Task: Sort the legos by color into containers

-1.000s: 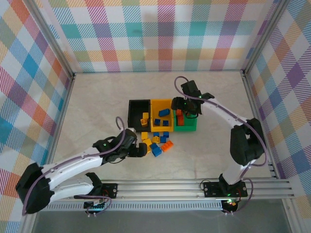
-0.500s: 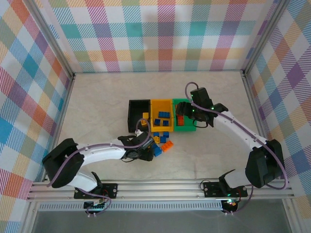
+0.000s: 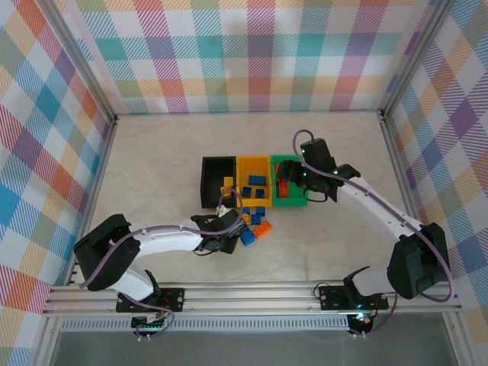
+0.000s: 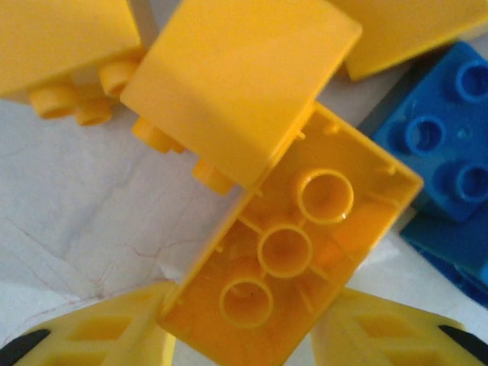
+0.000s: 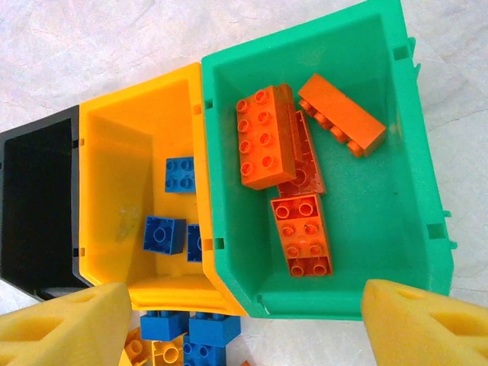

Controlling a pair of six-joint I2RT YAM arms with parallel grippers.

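**Left gripper astride an upturned yellow brick in the loose pile**

The left gripper (image 4: 244,339) is down among the loose legos (image 3: 255,225). Its two fingers sit against either side of the near end of a yellow brick (image 4: 293,263) that lies hollow side up on the worktop (image 4: 84,206). Whether they pinch it or only flank it cannot be told.

In the left wrist view the brick's long axis slants away from the gripper toward the right. A second yellow brick (image 4: 229,84) overlaps its far edge, and a blue brick (image 4: 442,152) lies just beside it.

Just beyond the loose legos, three containers stand touching in a row. The black bin (image 3: 216,159) on the left holds yellow pieces, and looks like this brick's destination. The left arm is the nearer one. The yellow bin (image 3: 253,158) in the middle holds blue pieces.

The right gripper (image 5: 245,301) hovers over the green bin (image 5: 381,213) on the right, fingers wide apart and empty, with orange bricks (image 5: 263,137) below.
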